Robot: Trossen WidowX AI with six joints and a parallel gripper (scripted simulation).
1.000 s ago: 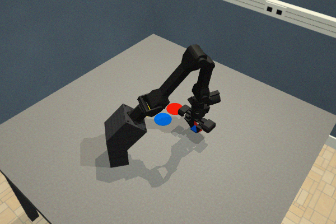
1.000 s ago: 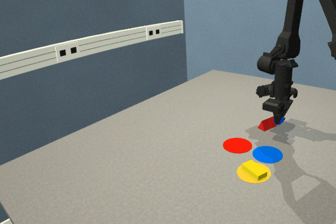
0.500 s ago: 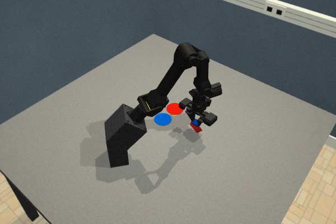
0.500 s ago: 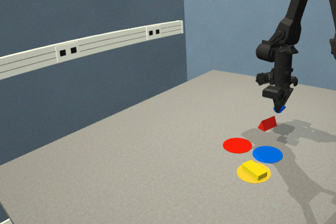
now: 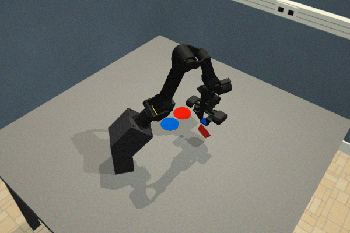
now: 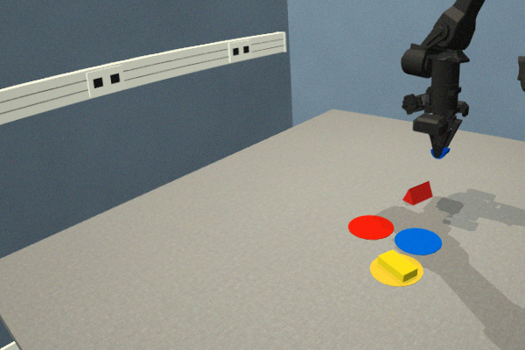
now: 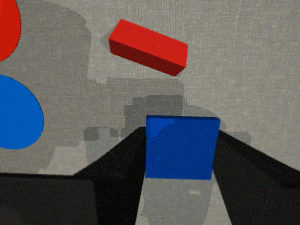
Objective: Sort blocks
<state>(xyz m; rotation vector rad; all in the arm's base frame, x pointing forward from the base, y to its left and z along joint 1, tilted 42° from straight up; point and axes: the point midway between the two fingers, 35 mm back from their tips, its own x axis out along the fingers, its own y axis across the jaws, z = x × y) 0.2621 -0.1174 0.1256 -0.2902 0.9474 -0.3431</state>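
Note:
My gripper (image 5: 204,120) is shut on a small blue block (image 7: 182,147) and holds it well above the table; it also shows in the exterior view (image 6: 439,152). A red block (image 5: 203,130) lies on the table just below and beside it, seen too in the exterior view (image 6: 418,192) and in the wrist view (image 7: 148,46). The red circle (image 5: 182,113) and the blue circle (image 5: 169,123) lie side by side to the left of the gripper, both with nothing on them. A yellow block (image 6: 397,265) rests inside the yellow circle (image 6: 390,275).
The arm's black base (image 5: 126,140) stands on the grey table left of the circles. A white wall rail (image 5: 256,0) runs behind the table. The table's right edge drops to a tiled floor (image 5: 329,201).

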